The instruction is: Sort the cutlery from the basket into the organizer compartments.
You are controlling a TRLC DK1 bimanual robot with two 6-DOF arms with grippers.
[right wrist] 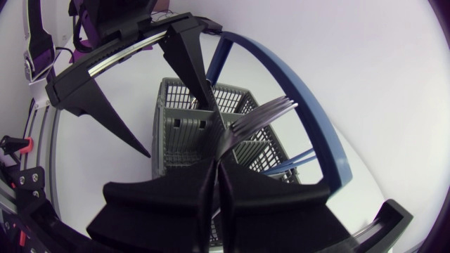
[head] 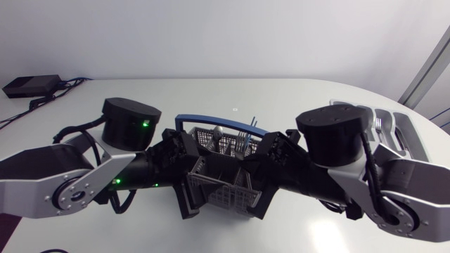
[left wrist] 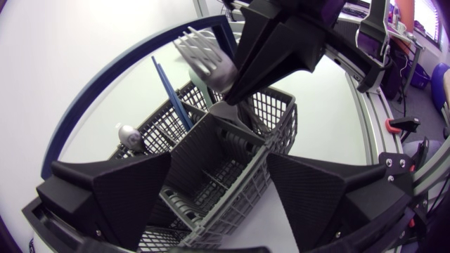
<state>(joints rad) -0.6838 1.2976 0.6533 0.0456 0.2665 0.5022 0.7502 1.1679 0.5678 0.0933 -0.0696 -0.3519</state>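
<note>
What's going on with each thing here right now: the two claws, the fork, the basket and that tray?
left gripper, shut on the basket, one finger against each side
right gripper, shut on the fork's handle
fork, held tilted, tines out over the basket
basket, upright on the table, cutlery still inside
organizer, on the table, some cutlery already in it
</note>
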